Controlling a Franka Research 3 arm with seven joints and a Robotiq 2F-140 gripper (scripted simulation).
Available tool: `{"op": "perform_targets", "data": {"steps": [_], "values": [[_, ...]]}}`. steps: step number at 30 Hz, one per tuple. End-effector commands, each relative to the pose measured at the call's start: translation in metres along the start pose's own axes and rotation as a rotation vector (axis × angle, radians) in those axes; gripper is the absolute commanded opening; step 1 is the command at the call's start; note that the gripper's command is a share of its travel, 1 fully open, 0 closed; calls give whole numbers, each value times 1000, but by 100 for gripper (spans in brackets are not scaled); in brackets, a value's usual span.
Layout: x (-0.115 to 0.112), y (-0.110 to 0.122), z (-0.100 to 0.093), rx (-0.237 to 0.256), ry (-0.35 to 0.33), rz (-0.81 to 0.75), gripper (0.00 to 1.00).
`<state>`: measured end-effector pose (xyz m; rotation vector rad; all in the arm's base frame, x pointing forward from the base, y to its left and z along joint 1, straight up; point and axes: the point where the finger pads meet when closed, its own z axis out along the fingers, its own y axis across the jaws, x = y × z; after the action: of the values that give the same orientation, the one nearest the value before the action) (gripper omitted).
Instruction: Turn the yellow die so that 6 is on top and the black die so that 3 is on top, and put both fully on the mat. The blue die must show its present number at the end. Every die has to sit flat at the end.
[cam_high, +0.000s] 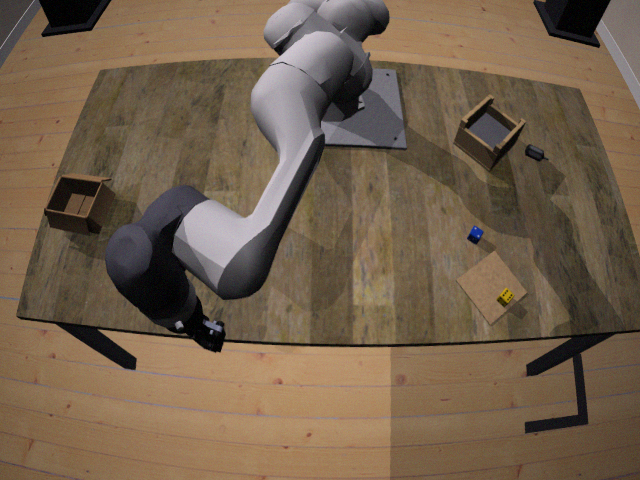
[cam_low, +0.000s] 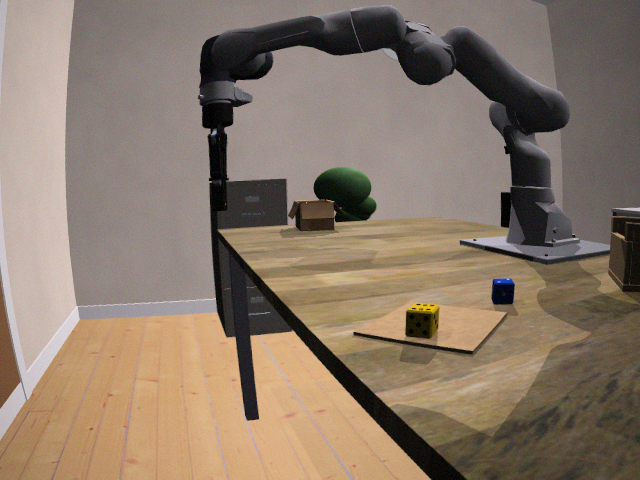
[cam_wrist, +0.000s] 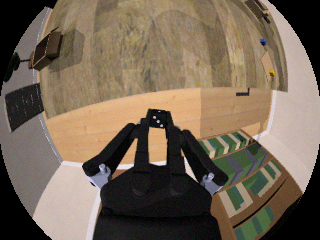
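The yellow die (cam_high: 505, 297) (cam_low: 422, 320) sits flat on the tan mat (cam_high: 478, 279) (cam_low: 465, 341), near its front right corner in the top view; its top shows 6. The blue die (cam_high: 475, 234) (cam_low: 503, 291) (cam_wrist: 263, 42) sits flat on the table just behind the mat; its top appears to show 2. My gripper (cam_high: 212, 338) (cam_low: 219, 202) (cam_wrist: 158, 115) is shut on the black die (cam_wrist: 157, 118), high at the table's front left edge, far from the mat. The black die's face towards the wrist camera shows three pips in a diagonal. Its other faces are mostly hidden.
An open cardboard box (cam_high: 98, 206) (cam_low: 316, 215) (cam_wrist: 53, 50) stands at the table's left end. A wooden crate (cam_high: 473, 144) and a small dark object (cam_high: 534, 152) are at the back right. The robot's base plate (cam_high: 385, 131) is at the back middle.
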<state>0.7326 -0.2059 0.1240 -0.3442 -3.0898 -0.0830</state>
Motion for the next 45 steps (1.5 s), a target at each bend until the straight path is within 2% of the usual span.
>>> {"op": "perform_targets", "data": {"steps": [1,13,15,16,30,32,33,45], "values": [[-1,10,0,6,-27,-172,24],[4,48,2,5,-22,-395,24],[4,48,2,5,-22,-395,24],[6,56,3,5,-21,-447,24],[15,101,6,4,-16,-714,24],[15,101,6,4,-16,-714,24],[18,110,6,3,-15,-766,24],[30,149,9,2,-10,-1001,24]]}}
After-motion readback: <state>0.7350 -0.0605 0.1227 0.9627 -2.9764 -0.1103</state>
